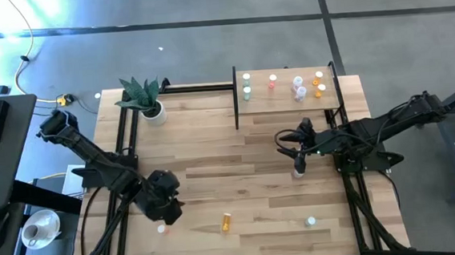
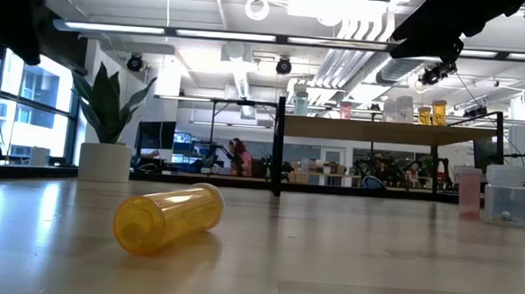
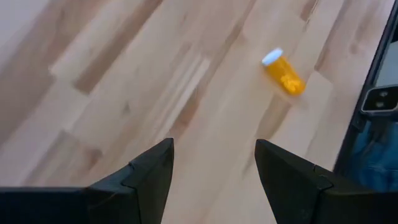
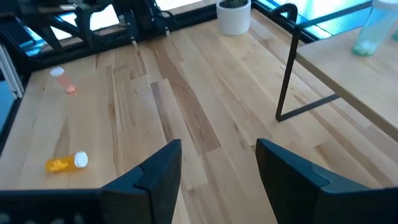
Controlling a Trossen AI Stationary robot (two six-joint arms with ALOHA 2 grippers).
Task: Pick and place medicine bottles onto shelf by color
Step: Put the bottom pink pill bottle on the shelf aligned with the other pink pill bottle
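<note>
Nearest the table's front edge, an orange plastic pill bottle w/ pale cap (image 1: 226, 222) lies on its side; no label or writing legible. It sits ahead of the left gripper (image 3: 212, 163), off to one side of its spread, empty fingers (image 3: 152, 169). Right gripper (image 4: 217, 163) fingers also spread, empty, over mid-table. Farthest, the pale-wood shelf on black posts (image 1: 286, 106) carries upright bottles.

Several bottles (image 1: 298, 89) stand on the shelf (image 1: 286, 103); one bottle (image 1: 226, 222) lies near the table's (image 1: 213, 152) front edge, apparently capped.
</note>
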